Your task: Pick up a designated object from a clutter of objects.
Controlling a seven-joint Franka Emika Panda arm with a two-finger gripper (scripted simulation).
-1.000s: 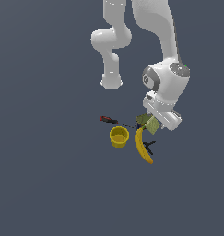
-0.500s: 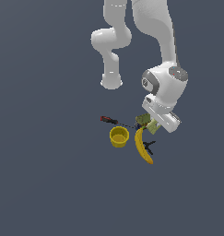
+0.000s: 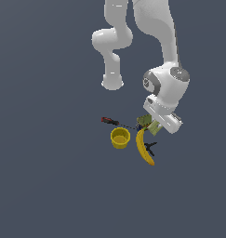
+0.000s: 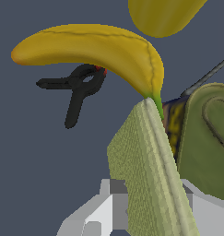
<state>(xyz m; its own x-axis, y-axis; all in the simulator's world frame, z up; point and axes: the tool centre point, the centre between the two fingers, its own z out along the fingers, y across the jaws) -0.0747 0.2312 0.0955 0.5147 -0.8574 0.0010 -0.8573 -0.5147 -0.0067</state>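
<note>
The olive-green box [image 4: 148, 170] looks light, stiff and thin, best pinched across its flat faces. It stands on edge between the pincer [image 4: 148, 207] fingers, which seem clamped on it, just right of the banana [image 3: 144, 148] stem. The arm reaches steeply down from above, wrist tilted.

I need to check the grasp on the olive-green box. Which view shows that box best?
The wrist view: the olive-green box fills the foreground, its grid pattern clear, standing between the gripper fingers, beside the banana stem. In the exterior view the box is only a small pale patch under the gripper, mostly hidden.
</note>
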